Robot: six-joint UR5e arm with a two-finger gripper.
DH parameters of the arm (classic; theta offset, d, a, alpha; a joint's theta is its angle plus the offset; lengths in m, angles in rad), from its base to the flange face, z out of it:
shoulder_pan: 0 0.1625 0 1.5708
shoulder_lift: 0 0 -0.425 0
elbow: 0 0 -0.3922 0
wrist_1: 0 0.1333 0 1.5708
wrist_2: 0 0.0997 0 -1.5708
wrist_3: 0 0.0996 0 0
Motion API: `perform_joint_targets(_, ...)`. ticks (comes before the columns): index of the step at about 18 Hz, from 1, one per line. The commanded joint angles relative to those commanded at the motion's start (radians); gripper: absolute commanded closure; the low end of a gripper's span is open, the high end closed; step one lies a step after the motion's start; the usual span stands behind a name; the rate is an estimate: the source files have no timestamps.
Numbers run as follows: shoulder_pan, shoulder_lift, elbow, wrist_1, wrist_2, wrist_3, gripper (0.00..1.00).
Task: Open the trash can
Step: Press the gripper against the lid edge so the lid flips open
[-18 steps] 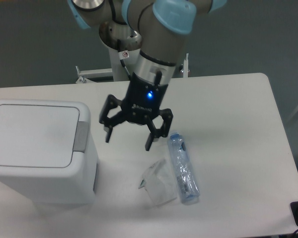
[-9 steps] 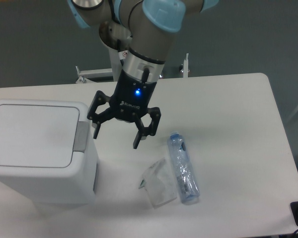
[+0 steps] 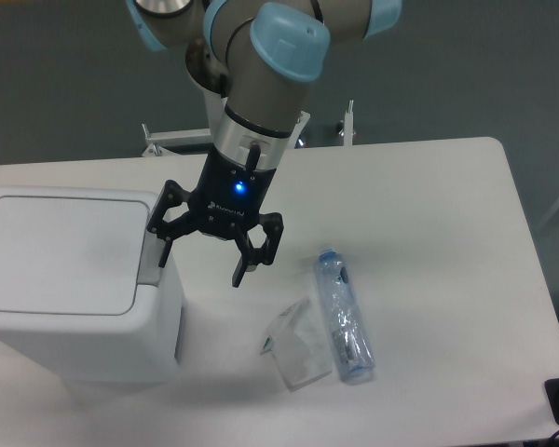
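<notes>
1. Trash can point(image 3: 70, 279) sits at the left edge of the desk point(image 3: 429, 205), lid flat and closed, grey push tab point(image 3: 150, 257) on its right side.
2. Claw point(image 3: 201, 264) is spread wide, holding nothing, hanging just right of the tab; left finger overlaps the tab edge, contact unclear.
3. Blue light lit on the claw body.
4. Clear plastic bottle point(image 3: 343, 317) lies on the desk right of the claw, a crumpled clear wrapper point(image 3: 293, 343) touching its left side.

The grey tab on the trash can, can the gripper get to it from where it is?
Probably yes. The gripper is open and hangs right beside the grey tab on the closed trash can. Nothing sits between them; the bottle and the clear wrapper lie off to the other side.
</notes>
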State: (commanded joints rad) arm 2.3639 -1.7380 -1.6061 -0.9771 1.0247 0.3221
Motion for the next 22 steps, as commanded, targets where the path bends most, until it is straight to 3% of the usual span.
perform_joint_targets(12,-0.005,-0.002,-0.003,-0.003,0.008,-0.002,0.00)
perform_joint_targets(22,0.015,-0.009,0.040,0.011,0.021,0.009,0.00)
